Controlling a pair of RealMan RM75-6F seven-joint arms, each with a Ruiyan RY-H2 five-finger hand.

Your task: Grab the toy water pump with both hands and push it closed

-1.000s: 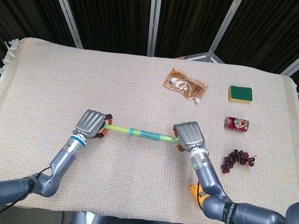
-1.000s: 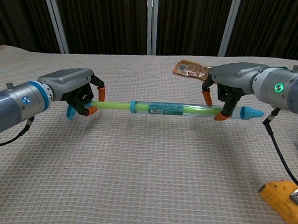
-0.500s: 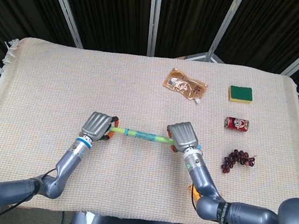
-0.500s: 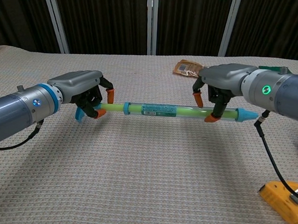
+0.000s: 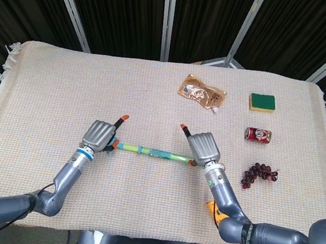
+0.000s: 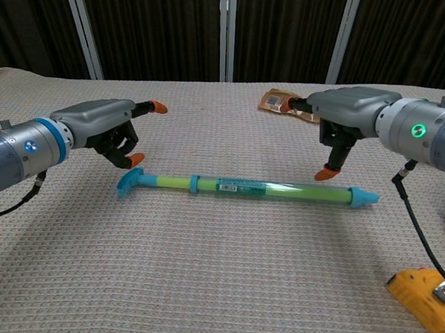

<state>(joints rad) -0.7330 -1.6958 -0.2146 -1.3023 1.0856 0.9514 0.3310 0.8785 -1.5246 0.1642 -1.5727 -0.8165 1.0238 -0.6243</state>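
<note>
The toy water pump (image 6: pixel 247 187) lies flat on the cloth, a clear green tube with a blue T-handle at its left end and a blue nozzle at its right; a short stretch of green rod shows between handle and blue collar. In the head view the pump (image 5: pixel 154 152) lies between both hands. My left hand (image 6: pixel 105 124) hovers just above and behind the handle end, fingers spread, holding nothing. My right hand (image 6: pixel 352 114) hangs above the nozzle end with its fingers apart and not touching the tube. The head view shows the left hand (image 5: pixel 100 133) and the right hand (image 5: pixel 203 146).
A brown snack packet (image 5: pixel 201 93), a green sponge (image 5: pixel 262 102), a red can (image 5: pixel 257 135) and dark grapes (image 5: pixel 258 173) lie at the right and back. A yellow tape measure (image 6: pixel 427 295) sits near the front right by my right arm.
The hands came closer together with the pump, shortening its rod. Both hands have since let go and spread their fingers, and the pump now lies on the cloth.
</note>
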